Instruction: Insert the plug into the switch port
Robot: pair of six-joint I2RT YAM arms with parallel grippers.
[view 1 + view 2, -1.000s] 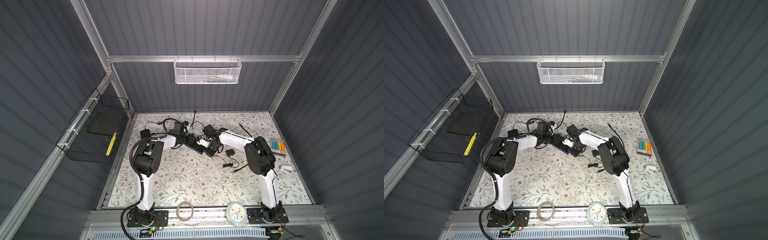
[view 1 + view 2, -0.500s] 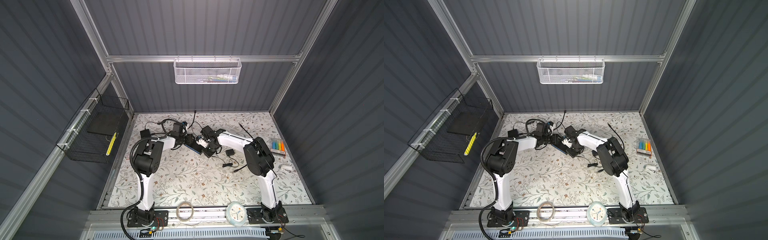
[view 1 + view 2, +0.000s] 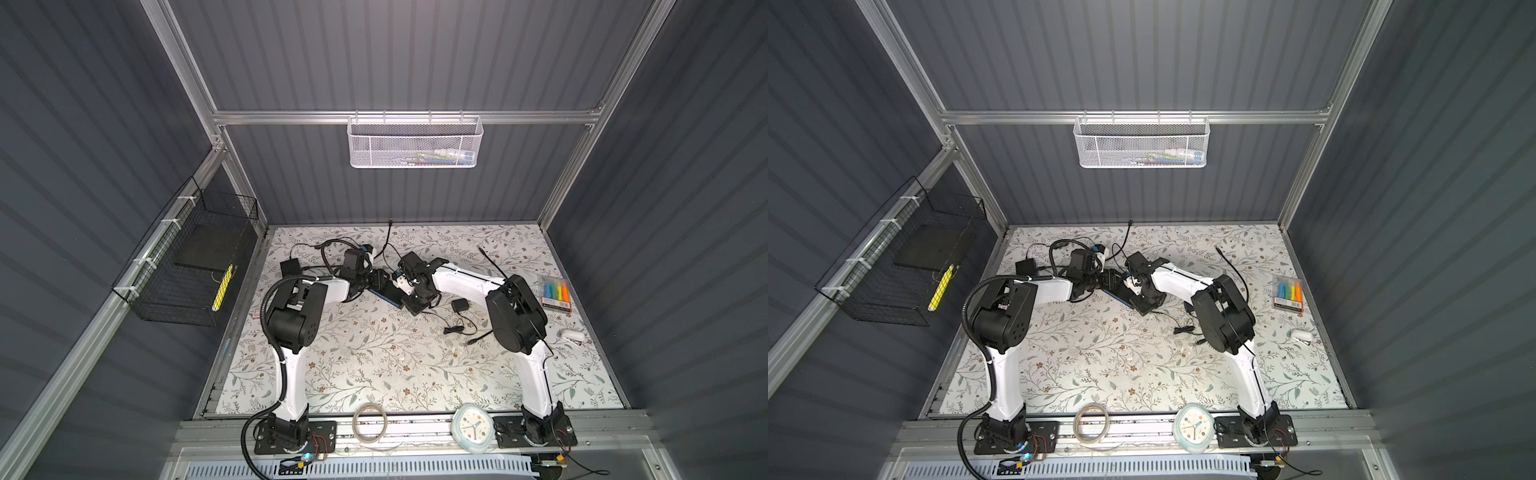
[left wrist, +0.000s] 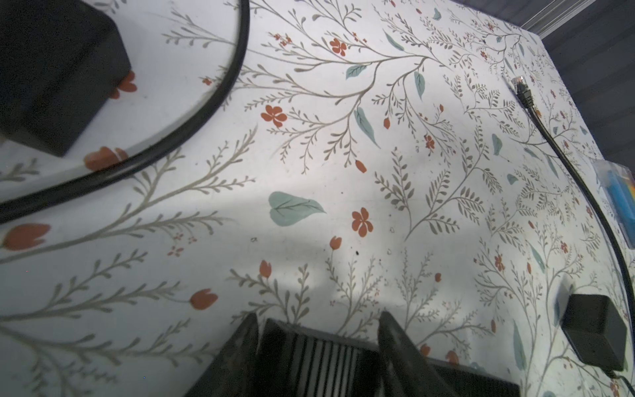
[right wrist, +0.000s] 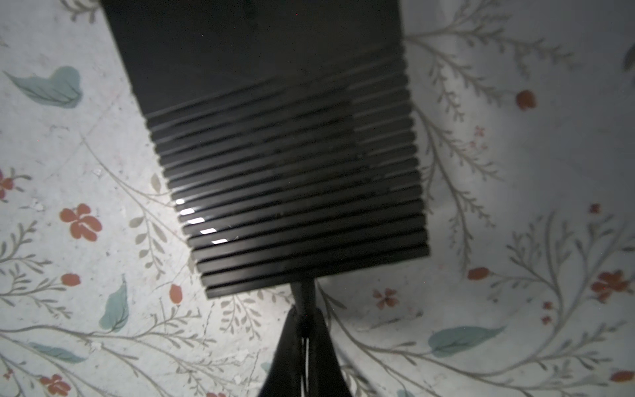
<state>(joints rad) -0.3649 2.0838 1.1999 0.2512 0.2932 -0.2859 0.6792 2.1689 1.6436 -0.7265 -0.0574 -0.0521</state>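
Between the right jaws, pinched shut, sits the plug [image 5: 303,295], its tip touching the edge of the ribbed switch [image 5: 281,178]; the left jaws clamp its sides on the counter [image 5: 515,172]. Insertion looks underway; next, probably, a straight, aligned push.

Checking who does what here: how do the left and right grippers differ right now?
The left gripper has its jaws apart, astride the ribbed switch; the right gripper is pinched shut on the thin plug. In both top views the left gripper comes at the switch from the left, the right gripper from the right. Both are black and work on the same switch.
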